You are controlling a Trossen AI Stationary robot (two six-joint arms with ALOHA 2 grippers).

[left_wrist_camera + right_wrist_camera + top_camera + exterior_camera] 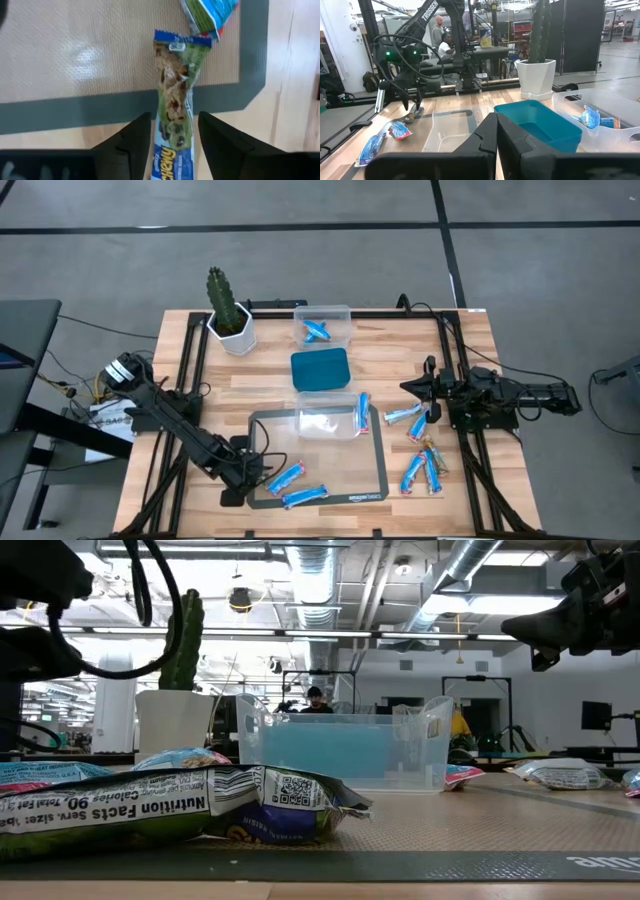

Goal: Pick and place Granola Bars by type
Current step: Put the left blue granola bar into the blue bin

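Observation:
My left gripper [175, 142] is low at the mat's near-left corner, open around a granola bar [175, 85] with a blue-edged wrapper and a granola picture. My arm hides that bar in the high view. Two blue bars [285, 476] [303, 497] lie flat on the mat beside it. Another blue bar [363, 412] rests beside the clear container [330, 423]. Several bars [420, 450] lie on the wood at the right. Two more [318, 331] sit in the far clear container. My right gripper [420, 387] is shut, raised over the table's right side. My left gripper has the bar's near end [172, 150] between its two fingers [132, 142], which lie along the bar. The bar reaches forward past the fingertips, across the mat's grey border and over the mat. In the right wrist view it slants down from the gripper [411, 114] toward the mat.
A teal container [320, 369] stands between the two clear ones. A potted cactus [230, 315] is at the far left. The dark-bordered mat [380, 480] covers the near middle. People stand in the room beyond the table.

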